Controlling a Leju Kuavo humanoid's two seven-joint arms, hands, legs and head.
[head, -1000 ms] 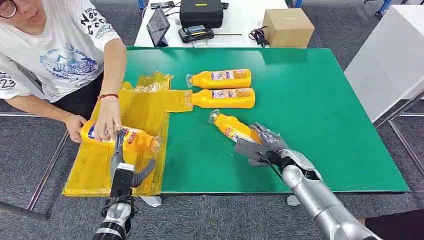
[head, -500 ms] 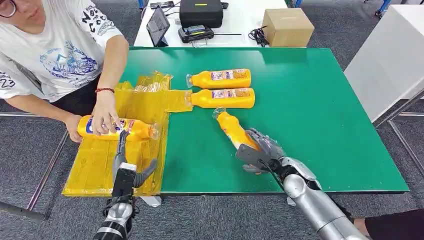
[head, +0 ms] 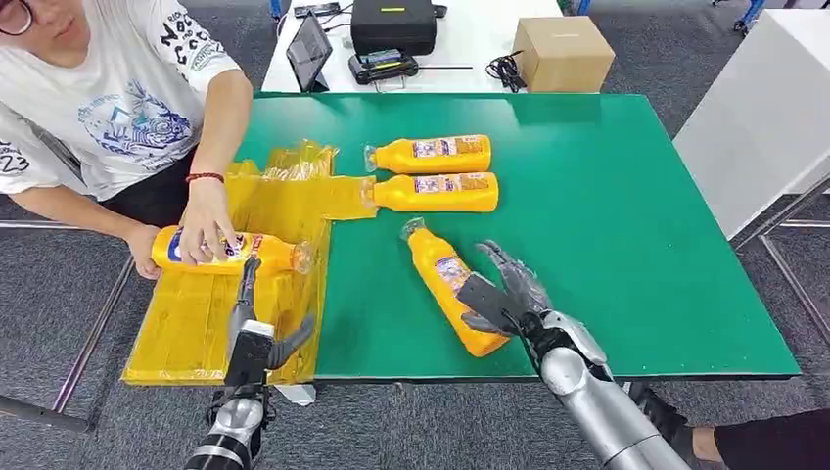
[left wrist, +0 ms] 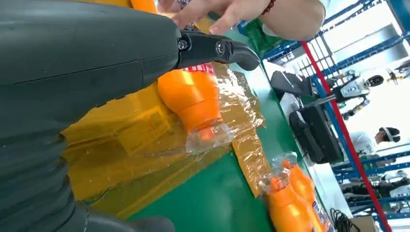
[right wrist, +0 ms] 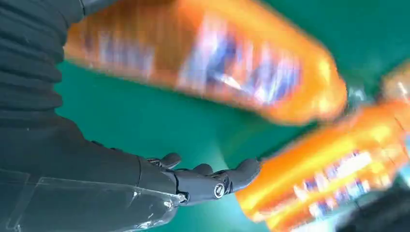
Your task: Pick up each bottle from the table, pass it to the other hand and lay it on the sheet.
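- Bottles, all orange and four in number, show in the head view: one (head: 230, 251) lies on the yellow sheet (head: 196, 328) at left centre, with a person's hand (head: 206, 227) resting on it.
- Two more lie side by side on the green table (head: 607, 196) at upper centre, the farther bottle (head: 431, 154) above the nearer bottle (head: 438, 192), both untouched.
- A fourth bottle (head: 448, 286) lies tilted at lower centre, cap towards the upper left, with the right hand (head: 501, 296) against its lower half.
- That hand's fingers look spread beside and over the bottle; whether they truly grip it I cannot tell, and the bottle seems to rest on the table.
- The left hand (head: 256, 328) sits over the sheet at lower left, fingers apart and holding nothing, one finger pointing up near the sheet bottle.
- By my judgement one bottle is delivered and three remain: the tilted one is not yet picked up, with its handover and laying down not yet done.
- Left wrist view adds the sheet bottle's clear cap (left wrist: 209, 137) on crinkled yellow film, and the person's fingers above the robot's finger.
- Right wrist view adds a blurred close look at the bottle's label above the dark fingers (right wrist: 212, 180), with a gap of green between them.
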